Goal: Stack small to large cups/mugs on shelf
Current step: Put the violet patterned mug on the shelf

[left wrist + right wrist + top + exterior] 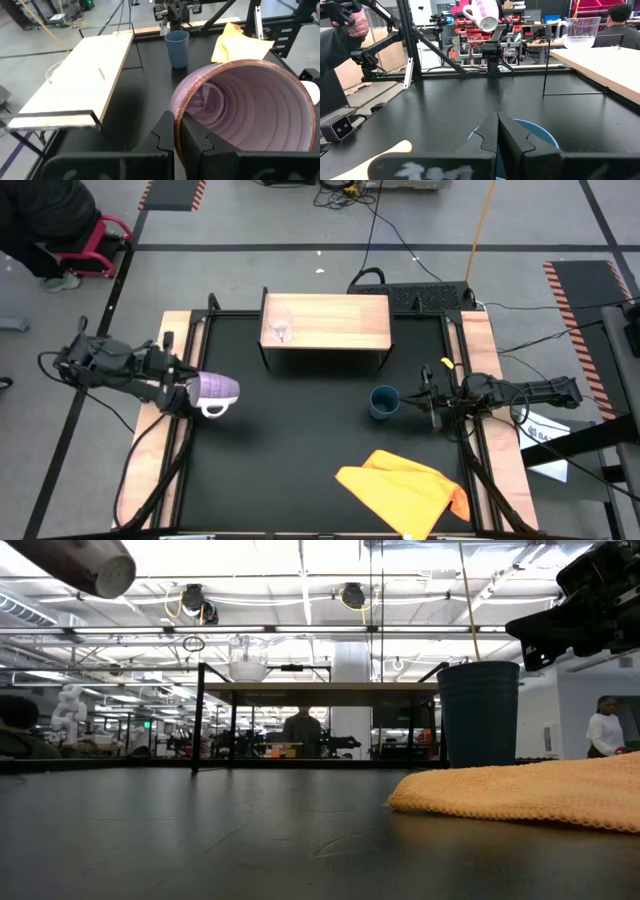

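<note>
My black surface [300, 440] carries the shelf [325, 322]; nearer me, the blue cup [383, 402] and an orange cloth [405, 488].

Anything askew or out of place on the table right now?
The yellow cloth lies crumpled on the mat near the front edge, no part of the stacking. The left gripper holds the purple mug tipped on its side in the air. The clear glass on the shelf and the blue cup stand upright.
</note>
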You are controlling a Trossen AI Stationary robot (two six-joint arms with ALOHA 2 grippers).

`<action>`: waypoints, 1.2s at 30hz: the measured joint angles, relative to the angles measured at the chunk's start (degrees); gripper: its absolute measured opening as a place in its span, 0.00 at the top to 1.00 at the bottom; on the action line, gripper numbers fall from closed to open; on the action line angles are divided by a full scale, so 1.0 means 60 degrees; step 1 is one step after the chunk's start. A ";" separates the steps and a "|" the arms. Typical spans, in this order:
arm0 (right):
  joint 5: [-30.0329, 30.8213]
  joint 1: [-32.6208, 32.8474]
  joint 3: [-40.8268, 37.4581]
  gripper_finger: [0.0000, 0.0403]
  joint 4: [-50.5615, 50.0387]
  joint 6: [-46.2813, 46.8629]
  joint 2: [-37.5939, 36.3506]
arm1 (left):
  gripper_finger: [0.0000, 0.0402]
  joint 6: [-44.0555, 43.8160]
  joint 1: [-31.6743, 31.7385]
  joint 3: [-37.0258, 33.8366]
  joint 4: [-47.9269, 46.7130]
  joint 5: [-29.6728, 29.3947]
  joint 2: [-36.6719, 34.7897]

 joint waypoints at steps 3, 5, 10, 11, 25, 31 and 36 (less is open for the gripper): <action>0.0000 -0.0002 0.0000 1.00 -0.0004 -0.0033 0.0000 | 0.98 0.0110 0.0000 -0.0004 0.0293 0.0001 0.0334; 0.0000 0.0001 -0.0004 1.00 -0.0004 -0.0064 0.0000 | 0.98 0.0296 0.0000 -0.0007 0.0653 0.0002 0.0642; 0.0000 -0.0001 -0.0001 1.00 -0.0009 -0.0159 0.0007 | 0.98 0.1010 0.0000 -0.0006 0.1443 -0.0019 0.1429; 0.0000 -0.0003 -0.0004 1.00 -0.0011 -0.0180 0.0007 | 0.98 0.1108 0.0000 -0.0006 0.1601 -0.0091 0.1569; 0.0000 -0.0001 -0.0001 1.00 -0.0018 -0.0285 0.0011 | 0.98 0.1652 0.0327 0.0018 0.4196 -0.1437 0.3059; -0.0003 0.0001 -0.0003 1.00 -0.0018 -0.0266 0.0011 | 0.98 0.1802 0.1135 0.0215 0.5493 -0.1467 0.3532; -0.0004 -0.0002 -0.0004 1.00 -0.0018 -0.0259 0.0015 | 0.98 0.1713 0.1720 0.0835 0.5570 -0.1362 0.3959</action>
